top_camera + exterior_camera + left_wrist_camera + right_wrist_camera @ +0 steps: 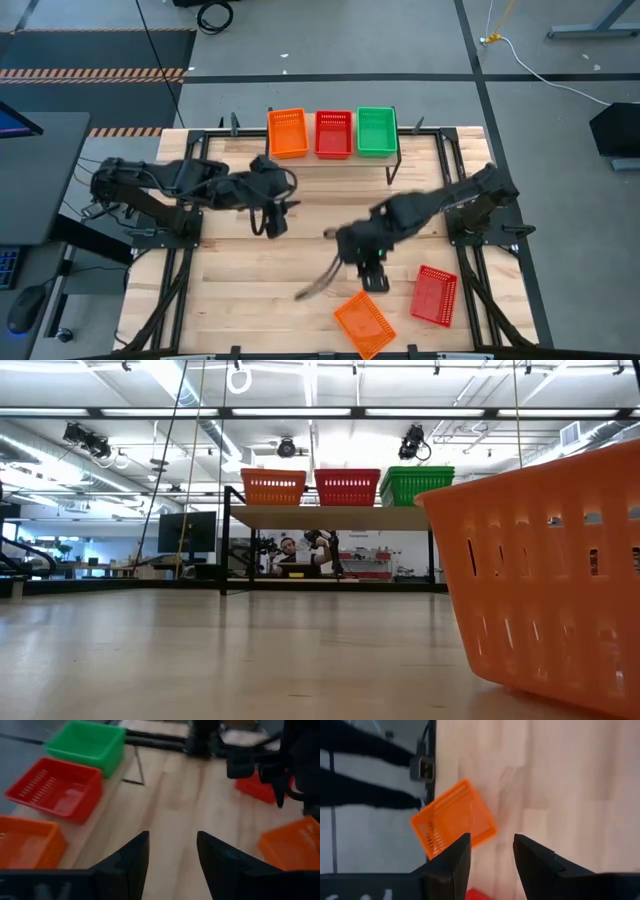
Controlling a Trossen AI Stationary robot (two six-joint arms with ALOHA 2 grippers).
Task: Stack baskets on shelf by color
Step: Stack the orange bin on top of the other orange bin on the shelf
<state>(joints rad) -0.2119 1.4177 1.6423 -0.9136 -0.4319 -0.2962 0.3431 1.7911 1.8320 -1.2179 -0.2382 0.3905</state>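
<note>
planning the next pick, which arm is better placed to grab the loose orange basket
Right. The right gripper hangs high over the table, short of the loose orange basket near the table's front edge, jaws open and empty. The left gripper sits farther back, nearer the shelf.

Two arms, both dark, near black, built of chunky jointed segments; matte casings, rounded blocky housings at joints; left arm (160,185) with thin black cable looping beside wrist; right arm (450,200) of same make; left hand (172,865) ends in two dark flat tapered fingers with angled inner faces; right hand (492,865) same form, black wedge-shaped fingers; markings, screws too small to tell
</note>
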